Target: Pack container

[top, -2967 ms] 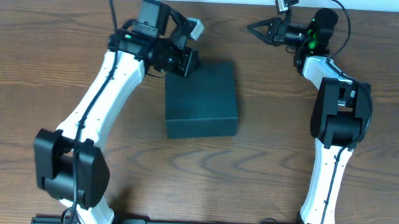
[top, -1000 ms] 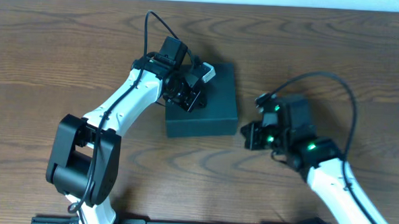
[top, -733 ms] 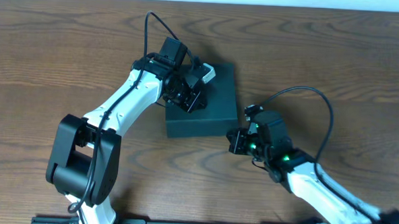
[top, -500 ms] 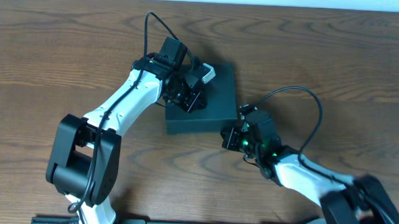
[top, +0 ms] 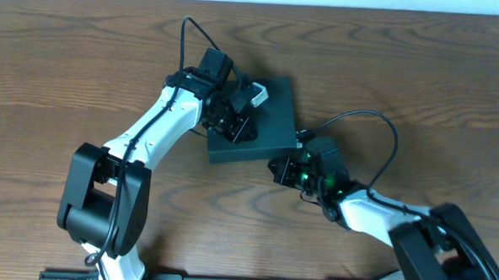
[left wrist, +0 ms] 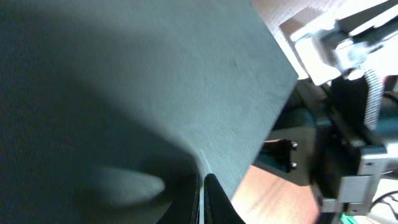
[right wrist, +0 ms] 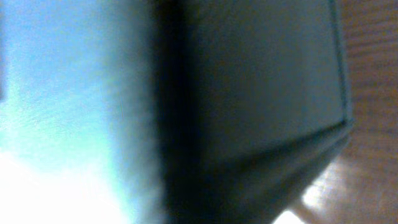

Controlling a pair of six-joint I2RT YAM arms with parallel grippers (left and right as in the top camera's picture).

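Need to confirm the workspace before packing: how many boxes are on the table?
1: the dark container, lid shut, in the middle of the overhead view. Anything inside is hidden.

overhead view: fixed above, facing down at a slant, far enough to take in most of the counter point(top: 51, 55). left wrist view: very close over the container point(top: 275, 124) top, looking along it. right wrist view: blurred, almost against its side. all three share the container.
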